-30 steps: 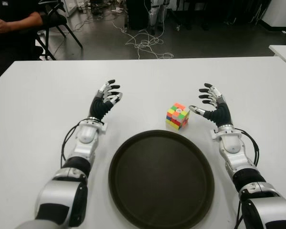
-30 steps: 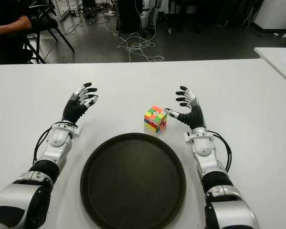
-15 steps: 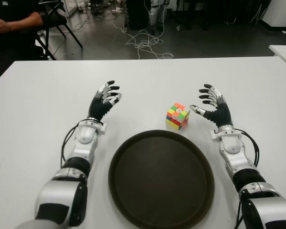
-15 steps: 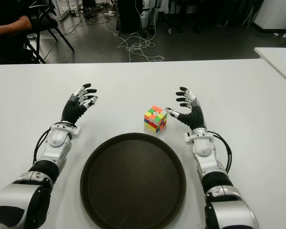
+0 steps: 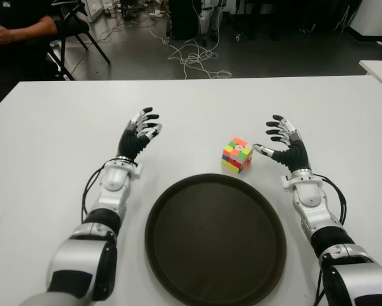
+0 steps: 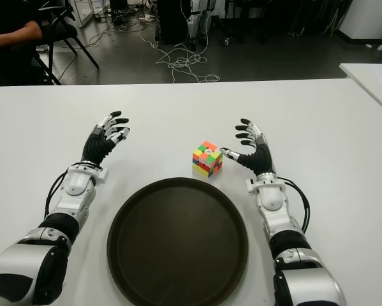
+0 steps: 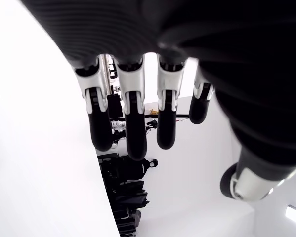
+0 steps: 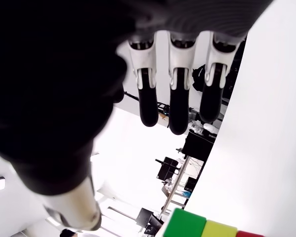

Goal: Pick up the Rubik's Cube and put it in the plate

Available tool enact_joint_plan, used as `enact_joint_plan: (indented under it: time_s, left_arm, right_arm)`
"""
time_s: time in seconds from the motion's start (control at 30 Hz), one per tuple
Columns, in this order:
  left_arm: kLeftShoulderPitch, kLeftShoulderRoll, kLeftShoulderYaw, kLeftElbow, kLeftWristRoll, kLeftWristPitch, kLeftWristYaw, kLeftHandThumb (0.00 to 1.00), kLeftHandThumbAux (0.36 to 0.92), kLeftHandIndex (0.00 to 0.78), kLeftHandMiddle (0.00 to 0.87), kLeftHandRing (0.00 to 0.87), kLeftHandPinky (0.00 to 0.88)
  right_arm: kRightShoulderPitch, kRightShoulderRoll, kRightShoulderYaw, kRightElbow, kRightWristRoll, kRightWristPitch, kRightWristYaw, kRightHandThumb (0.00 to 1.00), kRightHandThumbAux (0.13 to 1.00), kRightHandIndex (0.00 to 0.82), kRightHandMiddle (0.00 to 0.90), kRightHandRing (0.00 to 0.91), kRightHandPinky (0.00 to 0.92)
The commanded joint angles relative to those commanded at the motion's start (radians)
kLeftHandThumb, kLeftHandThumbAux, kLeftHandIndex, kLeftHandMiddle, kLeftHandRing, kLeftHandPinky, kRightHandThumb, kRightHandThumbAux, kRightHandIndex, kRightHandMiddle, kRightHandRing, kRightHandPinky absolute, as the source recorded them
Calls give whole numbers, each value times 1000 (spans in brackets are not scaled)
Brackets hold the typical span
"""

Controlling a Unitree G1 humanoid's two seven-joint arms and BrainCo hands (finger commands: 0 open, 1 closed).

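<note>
The Rubik's Cube [image 5: 237,155] sits on the white table [image 5: 50,140], just beyond the far rim of the dark round plate [image 5: 215,239]. My right hand [image 5: 279,141] is open just right of the cube, thumb tip close to its side, not touching. In the right wrist view the fingers [image 8: 170,94] stretch out straight and a corner of the cube [image 8: 203,228] shows below them. My left hand [image 5: 141,130] is open to the left of the plate, well apart from the cube, its fingers [image 7: 130,118] spread and holding nothing.
A person's arm [image 5: 22,29] and a black chair [image 5: 76,29] show beyond the table's far left corner. Cables [image 5: 194,57] lie on the floor behind the table. Another white table's corner [image 5: 379,67] is at the far right.
My right hand, the left hand and the cube have not moved.
</note>
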Motion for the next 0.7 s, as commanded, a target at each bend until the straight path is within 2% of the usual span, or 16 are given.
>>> enact_joint_plan:
  time_s: [0.17, 0.4, 0.7]
  left_arm:
    - [0, 2, -4, -2, 6, 2, 4, 84, 608, 159, 242, 264, 255]
    - [0, 2, -4, -1, 7, 4, 6, 94, 586, 147, 231, 264, 285]
    - [1, 1, 0, -1, 6, 6, 9, 101, 593, 158, 239, 274, 276]
  right_arm:
    - [-1, 0, 0, -1, -2, 4, -2, 154, 844, 183, 269, 279, 301]
    - [-1, -2, 2, -2, -4, 4, 1, 169, 834, 186, 271, 283, 304]
    - [-2, -5, 2, 8, -3, -7, 10, 177, 819, 180, 264, 284, 315]
